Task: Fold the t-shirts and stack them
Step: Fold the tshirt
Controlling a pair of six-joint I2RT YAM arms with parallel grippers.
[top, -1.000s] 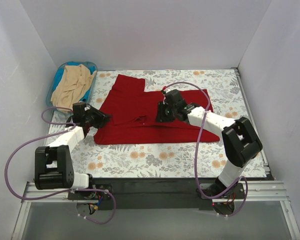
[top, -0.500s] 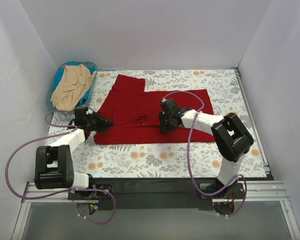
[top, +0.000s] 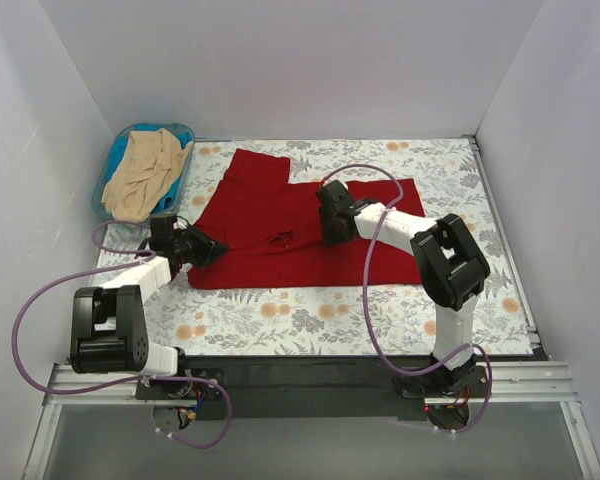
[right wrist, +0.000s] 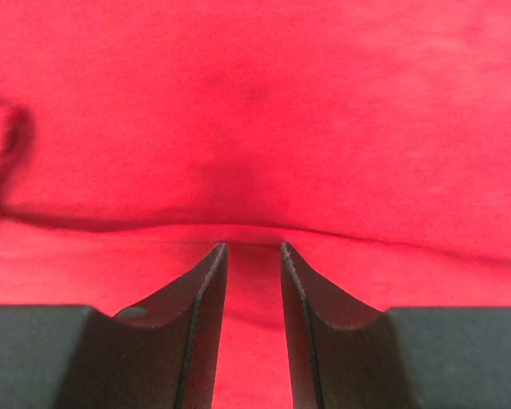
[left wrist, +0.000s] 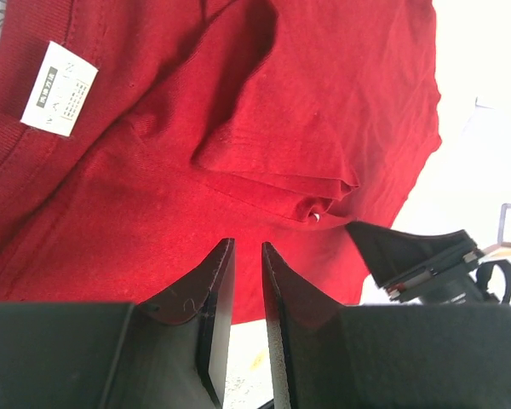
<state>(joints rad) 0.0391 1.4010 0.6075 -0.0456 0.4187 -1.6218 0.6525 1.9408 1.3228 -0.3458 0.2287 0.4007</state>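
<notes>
**Right gripper (top: 330, 228) sliding right across the dark red t-shirt (top: 270, 215) mid-table**

You are lining it up on a crease, with the left gripper (top: 202, 248) at the collar end. Both are sitting narrow, grasp unclear. The beige t-shirt (top: 145, 170) is waiting in the far-left blue basket (top: 184, 131).

**One printed label, not legible**
A small white label (left wrist: 60, 89) sits inside the neckband of the red shirt (left wrist: 264, 128), seen from the left wrist. It carries lines of fine dark print, too small to read. No other text shows.
</notes>
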